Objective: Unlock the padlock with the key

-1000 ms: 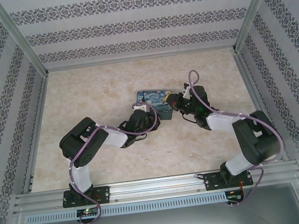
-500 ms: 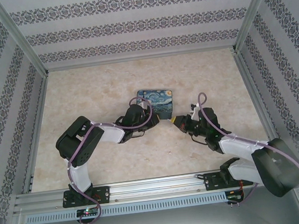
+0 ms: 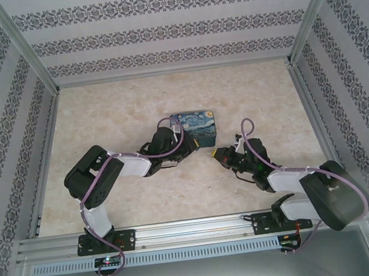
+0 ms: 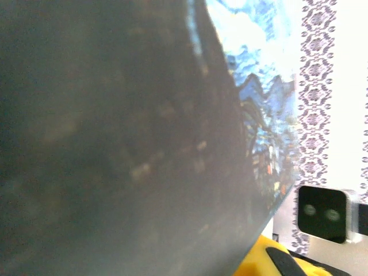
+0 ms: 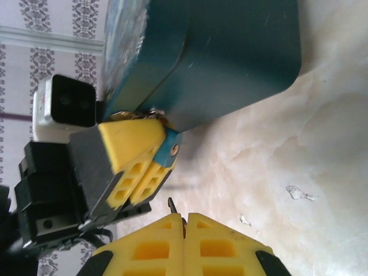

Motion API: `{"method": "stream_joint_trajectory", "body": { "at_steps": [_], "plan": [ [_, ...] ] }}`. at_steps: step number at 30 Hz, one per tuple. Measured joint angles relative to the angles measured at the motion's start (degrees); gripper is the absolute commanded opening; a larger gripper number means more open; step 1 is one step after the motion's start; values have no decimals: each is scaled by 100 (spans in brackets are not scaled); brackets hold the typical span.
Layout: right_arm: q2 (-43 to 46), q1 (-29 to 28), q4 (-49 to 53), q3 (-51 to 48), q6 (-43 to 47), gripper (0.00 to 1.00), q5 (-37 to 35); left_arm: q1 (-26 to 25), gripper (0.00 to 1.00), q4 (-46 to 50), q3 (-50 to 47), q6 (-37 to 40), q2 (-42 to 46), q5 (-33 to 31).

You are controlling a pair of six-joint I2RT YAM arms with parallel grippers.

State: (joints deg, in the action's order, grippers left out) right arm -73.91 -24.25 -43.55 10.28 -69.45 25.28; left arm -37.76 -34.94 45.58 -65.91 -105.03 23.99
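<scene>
**One padlock, one key, a claw on each**

The single blue-teal padlock (image 5: 171,148) sits at the corner of the one painted tin box (image 5: 230,52), clamped between the left gripper's (image 5: 161,150) two yellow fingers. One thin dark key (image 5: 171,203) pokes from the right gripper's (image 5: 184,221) pressed-together fingers, near the padlock but apart from it, above the marbled table (image 5: 299,172).

Here the table top (image 3: 102,120) looks like smooth, pale marbled stone with a soft sheen. The tin box (image 5: 230,52) is painted metal, its dark teal side satiny. On the right gripper (image 5: 184,223), matt yellow moulded plastic; the key (image 5: 171,204), thin dark metal. The padlock (image 5: 171,147) shows a blue-teal coating. The frame rails (image 3: 195,229) are brushed aluminium.
</scene>
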Motion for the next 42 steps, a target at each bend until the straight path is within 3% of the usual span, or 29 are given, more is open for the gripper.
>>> {"method": "stream_joint_trajectory", "body": {
  "at_steps": [9, 22, 42],
  "plan": [
    [-774, -304, -800, 61, -710, 0, -319, 0, 0, -496, -260, -514, 98, -35],
    [-813, -415, -1010, 140, -1062, 0, -798, 2, 0, -1305, -483, -1270, 127, -111],
    [-1023, -490, -1113, 380, -1145, 0, -859, 2, 0, -1488, -485, -1416, 127, -111]
  ]
}}
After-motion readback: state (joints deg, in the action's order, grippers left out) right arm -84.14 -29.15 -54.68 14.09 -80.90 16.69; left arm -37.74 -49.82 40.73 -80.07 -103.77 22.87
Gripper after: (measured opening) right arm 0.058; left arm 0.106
